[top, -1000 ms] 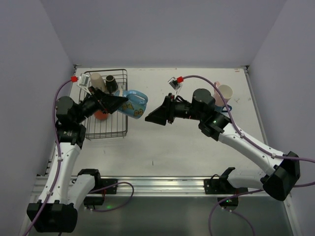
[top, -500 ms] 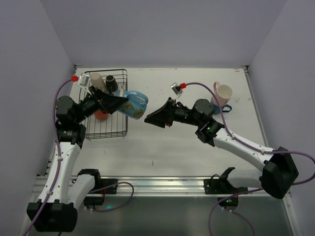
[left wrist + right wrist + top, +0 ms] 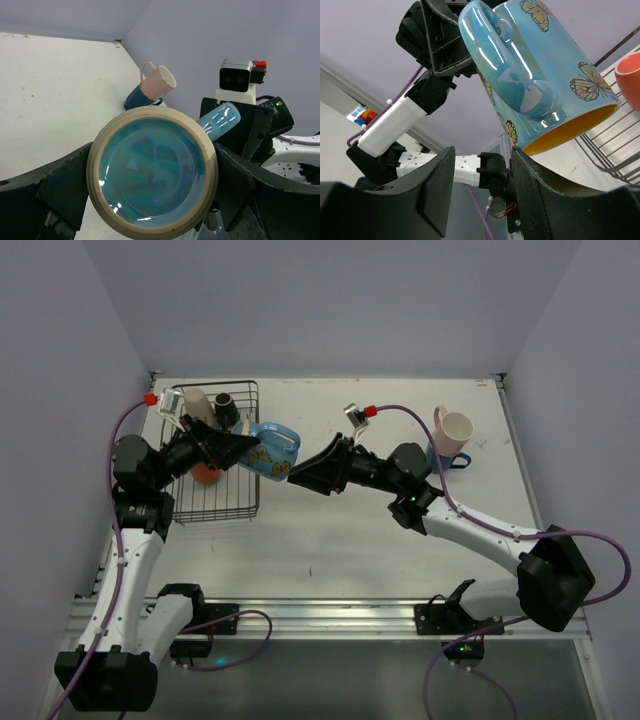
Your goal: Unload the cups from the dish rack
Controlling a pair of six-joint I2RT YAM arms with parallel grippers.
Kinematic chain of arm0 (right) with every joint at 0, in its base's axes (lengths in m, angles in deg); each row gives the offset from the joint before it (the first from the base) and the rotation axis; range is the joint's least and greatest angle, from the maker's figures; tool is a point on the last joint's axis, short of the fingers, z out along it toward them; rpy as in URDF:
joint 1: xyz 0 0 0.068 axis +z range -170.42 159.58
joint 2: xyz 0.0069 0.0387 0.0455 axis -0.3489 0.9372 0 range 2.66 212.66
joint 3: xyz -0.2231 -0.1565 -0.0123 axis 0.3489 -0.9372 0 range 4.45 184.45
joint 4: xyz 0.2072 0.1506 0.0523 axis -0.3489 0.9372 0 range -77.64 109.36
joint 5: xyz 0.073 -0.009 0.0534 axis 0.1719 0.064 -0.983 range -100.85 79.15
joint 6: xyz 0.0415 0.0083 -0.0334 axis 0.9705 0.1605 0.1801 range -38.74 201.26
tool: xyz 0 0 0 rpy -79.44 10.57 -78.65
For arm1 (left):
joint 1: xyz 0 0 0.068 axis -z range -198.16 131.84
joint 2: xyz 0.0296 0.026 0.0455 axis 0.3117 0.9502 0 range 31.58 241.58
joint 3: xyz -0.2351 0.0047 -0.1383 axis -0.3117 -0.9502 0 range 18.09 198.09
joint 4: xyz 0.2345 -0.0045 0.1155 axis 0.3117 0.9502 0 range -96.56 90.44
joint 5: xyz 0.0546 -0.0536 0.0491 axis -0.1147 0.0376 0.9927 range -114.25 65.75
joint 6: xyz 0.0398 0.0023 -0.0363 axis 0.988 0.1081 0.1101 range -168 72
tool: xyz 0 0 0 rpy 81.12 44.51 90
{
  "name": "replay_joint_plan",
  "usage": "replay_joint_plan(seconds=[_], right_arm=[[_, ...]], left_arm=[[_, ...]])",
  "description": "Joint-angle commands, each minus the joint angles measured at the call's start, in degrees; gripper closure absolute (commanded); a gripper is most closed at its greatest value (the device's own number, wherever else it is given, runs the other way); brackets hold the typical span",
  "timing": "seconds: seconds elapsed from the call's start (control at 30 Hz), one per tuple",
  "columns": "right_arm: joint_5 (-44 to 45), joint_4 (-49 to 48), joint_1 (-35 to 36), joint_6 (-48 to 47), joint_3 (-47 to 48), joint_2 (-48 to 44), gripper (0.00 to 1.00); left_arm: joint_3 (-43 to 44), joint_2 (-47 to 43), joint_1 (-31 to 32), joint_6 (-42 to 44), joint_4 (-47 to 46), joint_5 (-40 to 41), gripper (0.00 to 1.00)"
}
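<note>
While the left claw [image 3: 250, 452] clamps a light blue glazed ceramic mug with butterfly prints [image 3: 276, 452] by its sides, the mug hangs tipped over in the air at the right edge of the black wire dish rack [image 3: 215, 508], lifted off the white counter [image 3: 330, 540]. In the left wrist view the claw's black fingers [image 3: 62, 187] press on both flanks of the mug; its blue base with a cream ring faces the camera, and its handle points toward the right arm. The right claw [image 3: 293, 475] sits just right of the mug, its jaws partly open and holding nothing. Seen from the right wrist, the handle and the yellow-lined mouth hang above the gap between the two dark pads [image 3: 437, 190]; whether either pad touches the mug I cannot tell.

Inside the rack a cream ceramic mug [image 3: 196, 402] and a black ceramic mug [image 3: 227, 410] lie side by side at the far end; an orange-red ceramic mug [image 3: 205, 476] sits nearer, partly hidden by the left claw. At the far right of the counter, well apart from the rack, a pink ceramic mug [image 3: 453, 428] rests against a dark blue ceramic mug [image 3: 446, 458].
</note>
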Motion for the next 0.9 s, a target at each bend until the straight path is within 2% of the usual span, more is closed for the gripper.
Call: replay_joint_plan(seconds=[0.0, 0.23, 0.37, 0.6, 0.87], right_arm=[[0.88, -4.62, 0.04, 0.32, -0.04, -0.09, 0.48], [0.62, -6.47, 0.04, 0.76, -1.1, 1.14, 0.49], [1.06, -5.77, 0.13, 0.06, -2.94, -0.44, 0.49], [2.2, -2.6, 0.04, -2.14, -4.7, -3.52, 0.49], [1.68, -4.17, 0.13, -2.85, -3.39, -1.33, 0.49]], left_arm=[[5.22, -1.55, 0.01, -2.83, -6.11, -2.38, 1.0], [5.13, -1.73, 0.01, -3.53, -6.63, -2.73, 1.0], [6.36, -2.17, 0.01, -0.63, -2.86, -2.03, 1.0], [5.14, -2.08, 0.01, -1.68, -4.52, -2.21, 1.0], [4.78, -3.04, 0.01, -2.65, -4.7, -3.0, 1.0]])
